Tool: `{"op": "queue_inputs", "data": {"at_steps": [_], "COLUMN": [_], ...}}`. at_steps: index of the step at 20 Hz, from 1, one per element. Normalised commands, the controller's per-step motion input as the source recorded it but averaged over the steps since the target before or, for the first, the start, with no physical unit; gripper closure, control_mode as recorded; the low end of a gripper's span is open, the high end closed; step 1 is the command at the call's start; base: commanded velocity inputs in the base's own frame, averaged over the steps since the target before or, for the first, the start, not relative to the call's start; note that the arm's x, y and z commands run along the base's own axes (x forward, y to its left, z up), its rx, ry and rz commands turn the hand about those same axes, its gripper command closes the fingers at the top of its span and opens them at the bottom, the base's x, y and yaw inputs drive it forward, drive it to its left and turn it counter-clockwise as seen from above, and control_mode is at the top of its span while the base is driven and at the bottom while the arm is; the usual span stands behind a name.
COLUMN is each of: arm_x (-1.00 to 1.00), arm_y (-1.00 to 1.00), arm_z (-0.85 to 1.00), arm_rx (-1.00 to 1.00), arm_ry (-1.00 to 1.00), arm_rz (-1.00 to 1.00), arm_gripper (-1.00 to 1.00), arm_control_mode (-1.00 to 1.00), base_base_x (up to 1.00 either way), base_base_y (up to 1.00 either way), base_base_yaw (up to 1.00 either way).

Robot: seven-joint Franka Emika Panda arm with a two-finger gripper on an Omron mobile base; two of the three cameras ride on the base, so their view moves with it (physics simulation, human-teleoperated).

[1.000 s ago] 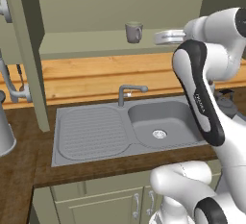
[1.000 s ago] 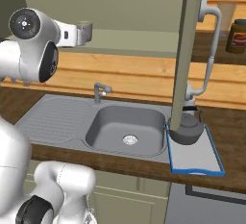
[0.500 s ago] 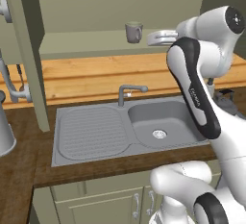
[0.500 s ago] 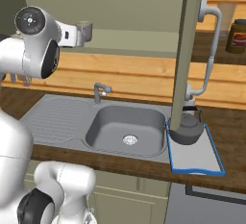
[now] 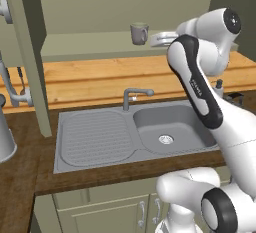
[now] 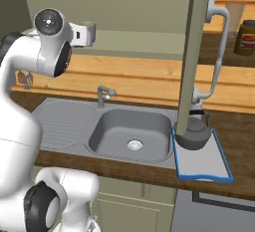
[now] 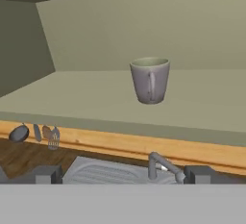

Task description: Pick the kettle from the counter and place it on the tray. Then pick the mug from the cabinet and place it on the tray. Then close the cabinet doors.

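Mug [image 7: 150, 80] stood upright on cabinet shelf [image 7: 86, 95], ahead of released fingers [image 7: 43, 174], untouched. Kettle [image 6: 193, 132] sat on blue-rimmed tray [image 6: 219, 169] on wooden counter [image 6: 239, 126] beside sink [image 6: 130, 134].

So the cabinet shelf [image 5: 95, 47] has just the grey mug [image 5: 139, 33] standing upright on it. Down on the dark wood desk [image 6: 234, 126], the blue-rimmed tray [image 6: 201, 164] sits at 3 o'clock of the sink [image 6: 132, 131], kettle [image 6: 193, 132] on its far end.

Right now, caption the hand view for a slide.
Mug upright on the cabinet shelf, handle facing the camera, faucet below.
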Motion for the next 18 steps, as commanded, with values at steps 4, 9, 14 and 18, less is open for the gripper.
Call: {"op": "queue_inputs", "data": {"at_steps": [4,9,14,18], "arm_x": [0.33,0.38,0.36,0.31], "arm_y": [0.02,0.01,0.05,0.00], "arm_z": [0.00,0.00,0.00,-0.05], "arm_rx": [-0.05,-0.07,-0.02,0.00], "arm_ry": [0.00,0.00,0.00,0.01], "arm_rz": [0.01,0.00,0.00,0.00], "arm_gripper": [-1.00,-1.00,-1.00,-1.00], "arm_control_mode": [-1.00,-1.00,-1.00,-1.00], "base_base_x": [0.00,0.00,0.00,0.00], "base_base_y": [0.00,0.00,0.00,0.00], "base_base_yaw": [0.00,0.00,0.00,0.00]}}
